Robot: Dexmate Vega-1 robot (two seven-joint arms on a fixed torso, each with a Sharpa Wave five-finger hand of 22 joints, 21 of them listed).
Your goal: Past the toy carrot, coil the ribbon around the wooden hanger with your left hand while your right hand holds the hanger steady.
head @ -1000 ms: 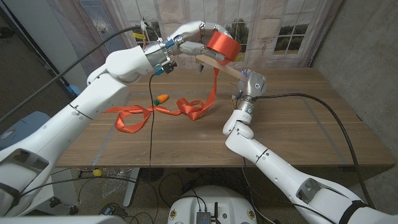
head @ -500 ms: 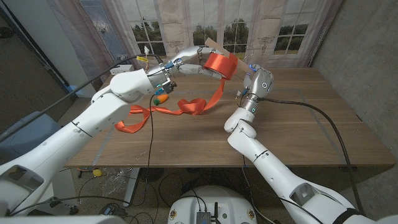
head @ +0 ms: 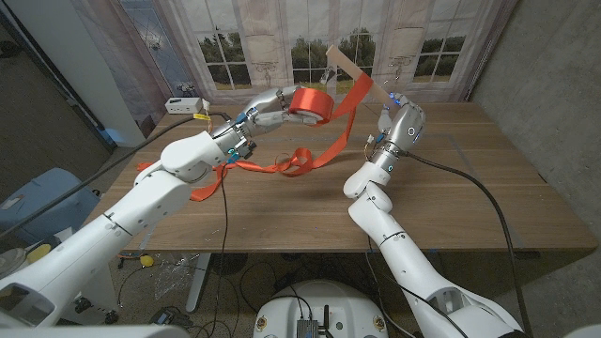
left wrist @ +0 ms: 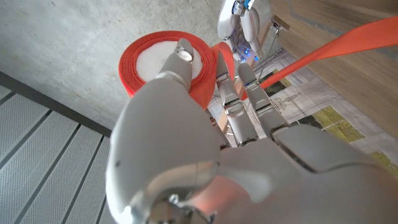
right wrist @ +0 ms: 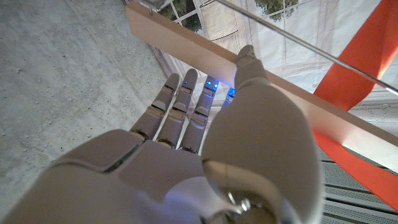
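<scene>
Ribbon (head: 324, 150): light, limp, slippery, running from spool (head: 309, 103) gripped by left robot hand (head: 272, 105) at upper centre; wooden hanger (head: 355, 69): stiff, light, clasped near one end by right robot hand (head: 402, 122), upper right above surface (head: 451, 188).

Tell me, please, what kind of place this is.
Probably a robot test room or lab, staged rather than a real home: a wooden table stands before a printed window backdrop, cables lie loose on the floor, and bare grey wall stands beside.
</scene>
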